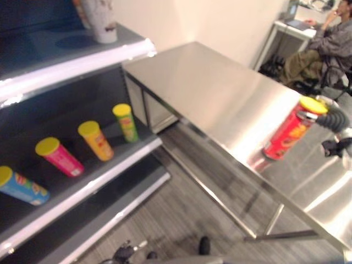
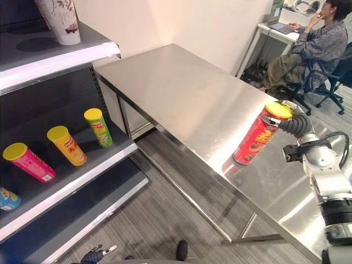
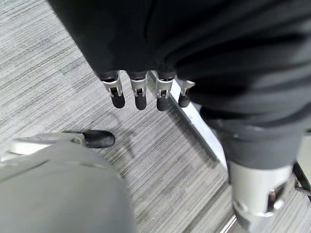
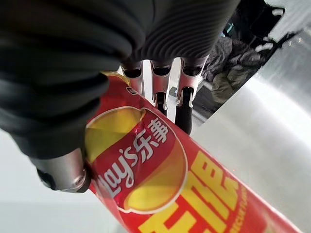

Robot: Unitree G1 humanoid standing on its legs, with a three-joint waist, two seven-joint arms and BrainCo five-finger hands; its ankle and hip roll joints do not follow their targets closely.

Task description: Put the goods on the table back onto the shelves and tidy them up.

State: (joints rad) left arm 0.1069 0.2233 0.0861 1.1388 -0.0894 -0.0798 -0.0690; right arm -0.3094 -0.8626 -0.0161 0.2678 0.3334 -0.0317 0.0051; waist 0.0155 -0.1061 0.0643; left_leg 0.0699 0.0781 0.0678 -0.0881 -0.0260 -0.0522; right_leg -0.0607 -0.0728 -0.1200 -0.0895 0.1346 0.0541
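One can left: the red can [image 2: 256, 137] stands upright on the bench [image 2: 181, 88].
Right hand [image 2: 290, 122]: you have it wrapped round the can's top.
Left hand [image 3: 141, 92]: fingers relaxed, hanging over the floor.
Risk: your high grip could let the can swing or slip before it reaches the shelf [image 2: 77, 181].

- I see a person in a grey patterned shirt [image 2: 322, 47], seated on a black office chair [image 2: 336, 82] at a white desk [image 2: 278, 33], well beyond the hand.
- Grey striped carpet floor [image 2: 165, 220] below.
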